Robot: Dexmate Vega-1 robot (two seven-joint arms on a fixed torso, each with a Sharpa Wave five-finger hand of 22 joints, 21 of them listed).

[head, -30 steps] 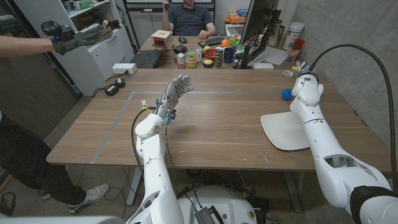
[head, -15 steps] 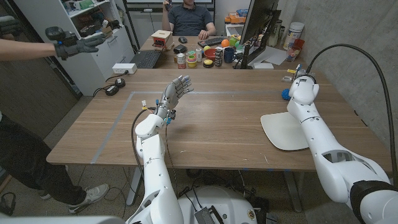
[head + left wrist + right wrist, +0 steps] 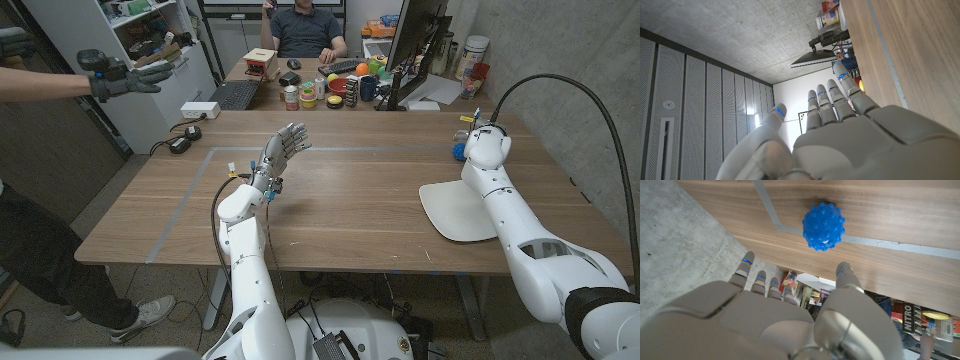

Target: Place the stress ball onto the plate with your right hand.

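With fingers spread and holding nothing, the right hand (image 3: 785, 322) is hovering just short of the blue spiky stress ball (image 3: 823, 225) lying on the table (image 3: 350, 190) at the head view's upper right, while the white plate (image 3: 455, 212) at right of centre is sitting bare, so grasp and placement are remaining.

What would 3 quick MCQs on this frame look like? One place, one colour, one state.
1. Where is the stress ball?
A) on the plate
B) on the table beyond the plate
C) in the left hand

2. What colour is the ball?
A) blue
B) red
C) green

3. What is the right hand doing?
A) gripping the ball
B) open near the ball, not touching
C) pressing the plate

Key: 1 B, the plate is bare; 2 A, knobbly blue; 3 B, fingers apart, short of the ball.
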